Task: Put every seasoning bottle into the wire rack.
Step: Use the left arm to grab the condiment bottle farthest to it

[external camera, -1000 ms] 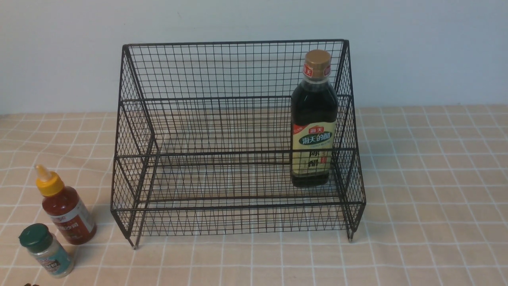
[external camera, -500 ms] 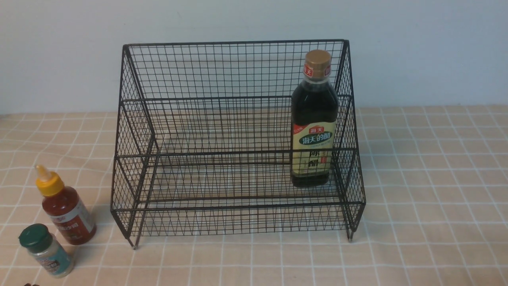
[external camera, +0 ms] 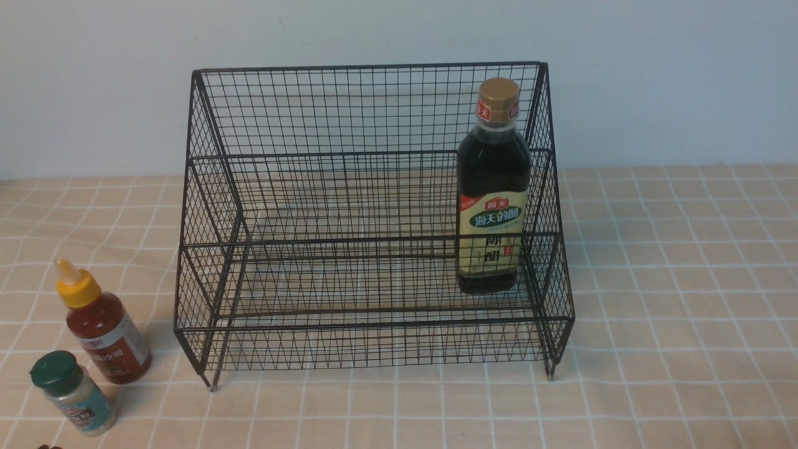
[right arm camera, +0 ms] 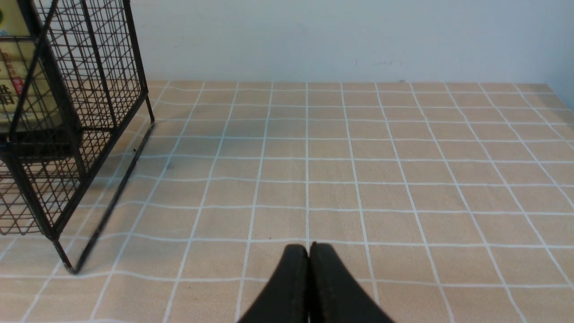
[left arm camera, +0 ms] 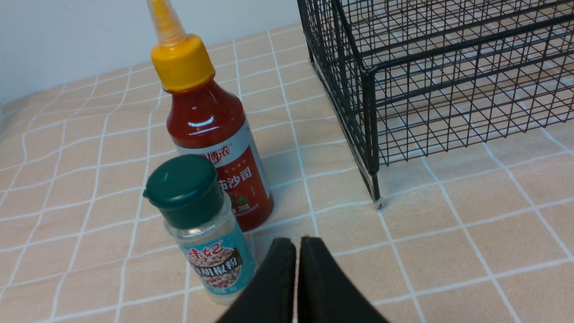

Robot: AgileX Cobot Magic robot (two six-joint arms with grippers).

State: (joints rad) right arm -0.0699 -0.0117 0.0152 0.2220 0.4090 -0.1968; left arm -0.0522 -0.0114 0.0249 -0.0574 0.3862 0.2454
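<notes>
The black wire rack (external camera: 349,156) stands mid-table. A tall dark bottle (external camera: 492,193) with a gold cap stands upright inside it at the right end. Left of the rack, on the cloth, stand a red sauce bottle (external camera: 103,330) with a yellow nozzle cap and a small green-lidded jar (external camera: 73,393). In the left wrist view the jar (left arm camera: 204,229) and the red bottle (left arm camera: 210,130) sit just ahead of my left gripper (left arm camera: 297,244), which is shut and empty. My right gripper (right arm camera: 308,249) is shut and empty over bare cloth, right of the rack's corner (right arm camera: 54,134).
A beige checked tablecloth (external camera: 673,299) covers the table, with a pale wall behind. The rack's front left foot (left arm camera: 376,202) rests near the two loose bottles. Only a sliver of my left arm shows in the front view, at the bottom left edge.
</notes>
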